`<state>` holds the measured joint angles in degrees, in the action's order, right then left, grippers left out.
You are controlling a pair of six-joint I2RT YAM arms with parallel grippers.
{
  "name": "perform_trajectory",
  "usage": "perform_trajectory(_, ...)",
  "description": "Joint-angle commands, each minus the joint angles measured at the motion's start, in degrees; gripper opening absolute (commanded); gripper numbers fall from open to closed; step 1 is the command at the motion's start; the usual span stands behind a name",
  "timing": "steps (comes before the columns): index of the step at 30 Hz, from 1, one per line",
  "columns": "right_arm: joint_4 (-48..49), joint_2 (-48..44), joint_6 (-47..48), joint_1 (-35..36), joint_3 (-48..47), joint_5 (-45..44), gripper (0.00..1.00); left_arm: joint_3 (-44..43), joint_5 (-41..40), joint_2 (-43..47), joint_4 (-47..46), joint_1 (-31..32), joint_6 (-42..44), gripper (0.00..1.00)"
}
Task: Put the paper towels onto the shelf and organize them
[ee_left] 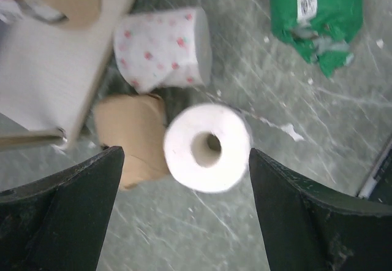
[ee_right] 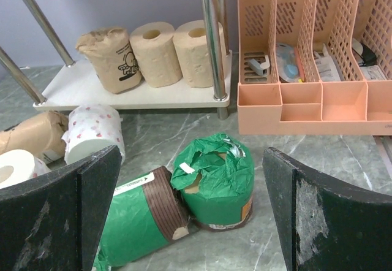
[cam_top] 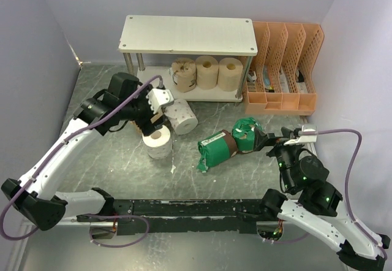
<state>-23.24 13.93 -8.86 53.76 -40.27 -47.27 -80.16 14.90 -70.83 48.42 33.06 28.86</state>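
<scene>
Marble table (cam_top: 245,179), 3 rolls (cam_top: 207,73) on shelf (cam_top: 190,35)

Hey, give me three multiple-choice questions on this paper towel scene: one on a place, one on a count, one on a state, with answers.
1. Where are the green-wrapped rolls? A) on the shelf's top board B) on the table by the right gripper C) in the orange rack
2. How many rolls stand on the shelf's lower board? A) three B) one C) five
3. The left gripper is A) shut on a roll B) out of view C) open, aimed at the plain white roll
Answers: 1 B, both sit on the table; 2 A, three tan rolls line that board; 3 C, its fingers stand wide apart, gripping nothing.
</scene>
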Motion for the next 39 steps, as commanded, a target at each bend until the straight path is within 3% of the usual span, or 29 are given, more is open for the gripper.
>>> perform_trajectory(1,1.4,-0.2,0.4,0.2,0.4,-1.3,1.0,4.4,7.7,5.7,5.0,-3.7,-1.1,0.93)
perform_trajectory(5,1.3,1.3,0.6,0.2,0.4,-1.1,1.0,11.8,7.4,9.6,4.2,-7.9,-6.7,0.93)
perform_trajectory(9,1.2,1.6,1.2,0.2,0.4,1.8,1.0,14.3,10.8,4.8,0.4,-17.8,-16.5,0.97)
perform_trajectory(10,1.3,1.6,1.5,0.3,0.5,2.5,1.0,13.8,14.8,2.1,0.5,-19.2,-16.4,0.38)
perform_trajectory(11,1.3,1.6,1.7,0.3,0.5,3.2,0.96,12.2,17.2,-1.4,2.2,-20.5,-16.4,0.09)
perform_trajectory(12,1.3,1.7,1.8,0.2,0.5,3.4,0.89,10.7,19.8,-4.0,3.4,-22.1,-16.6,0.07)
perform_trajectory(13,1.2,1.6,1.7,0.3,0.5,3.7,0.87,9.5,21.2,-5.9,3.4,-22.9,-17.3,0.08)
perform_trajectory(15,1.3,1.2,1.4,0.3,0.5,3.4,0.99,6.9,18.8,-9.6,5.1,-23.0,-17.8,0.38)
perform_trajectory(17,1.4,0.5,0.8,0.2,0.6,1.4,1.0,3.8,20.5,-11.4,9.1,-23.5,-13.7,0.37)
perform_trajectory(18,1.3,0.1,0.4,0.3,0.5,0.6,1.0,4.4,18.7,-10.2,7.7,-23.8,-15.9,0.8)
perform_trajectory(19,1.2,-0.5,0.4,0.3,0.5,0.6,1.0,5.7,16.5,-7.8,5.8,-23.9,-18.0,0.97)
perform_trajectory(21,1.5,-2.0,0.6,0.4,0.8,1.1,1.0,8.4,21.0,-3.3,4.1,-24.0,-14.0,0.91)
perform_trajectory(22,1.9,-2.8,0.7,0.3,1.0,1.1,1.0,8.7,23.3,-2.0,4.9,-24.0,-10.8,0.21)
perform_trajectory(23,2.0,-3.5,0.6,0.3,1.0,1.1,1.0,9.1,20.2,-1.1,3.4,-23.9,-13.9,0.46)
perform_trajectory(24,2.1,-4.1,0.5,0.4,1.1,0.9,1.0,9.1,15.6,-0.8,2.5,-24.0,-17.5,0.93)
perform_trajectory(25,2.1,-4.6,0.5,0.3,1.1,0.9,1.0,8.3,16.7,-1.2,4.3,-23.9,-15.9,1.0)
perform_trajectory(26,2.2,-4.9,0.6,0.4,1.2,0.9,1.0,7.1,21.8,-1.9,8.2,-24.0,-9.7,0.63)
perform_trajectory(27,2.3,-5.2,0.7,0.3,1.3,0.8,1.0,6.0,21.1,-2.6,10.2,-24.0,-8.2,0.14)
perform_trajectory(29,2.1,-5.1,0.4,0.3,1.2,1.0,1.0,6.0,13.1,-2.6,7.9,-24.1,-16.1,0.98)
perform_trajectory(30,1.9,-4.9,0.4,0.3,1.1,1.1,1.0,6.2,17.9,-2.4,8.1,-24.2,-12.9,0.97)
perform_trajectory(31,1.8,-4.6,0.3,0.3,1.1,1.2,1.0,5.4,23.1,-2.5,12.1,-24.2,-6.3,0.55)
perform_trajectory(32,1.7,-4.3,0.3,0.3,1.0,1.3,1.0,5.5,21.3,-2.1,10.8,-24.2,-9.4,0.22)
perform_trajectory(33,1.7,-4.0,0.3,0.3,1.0,1.4,1.0,6.4,16.6,-1.5,7.4,-24.2,-15.2,0.82)
perform_trajectory(34,1.7,-3.8,0.4,0.4,1.0,1.5,1.0,7.6,17.0,-0.9,6.5,-24.1,-16.0,0.99)
perform_trajectory(35,1.7,-3.6,0.4,0.3,0.9,1.5,1.0,7.2,20.9,-1.0,8.7,-24.1,-11.0,0.87)
perform_trajectory(36,1.6,-3.5,0.4,0.3,0.9,1.6,1.0,6.6,21.8,-1.1,9.2,-24.1,-9.5,0.21)
perform_trajectory(37,1.6,-3.4,0.4,0.3,0.9,1.7,1.0,6.7,17.8,-1.0,7.5,-24.1,-13.4,0.46)
perform_trajectory(38,1.7,-3.3,0.5,0.3,0.9,1.8,1.0,7.7,13.8,-0.7,5.2,-24.1,-17.4,0.93)
perform_trajectory(39,1.7,-3.3,0.5,0.4,1.0,1.8,1.0,7.8,15.2,-0.8,5.2,-24.1,-16.2,0.99)
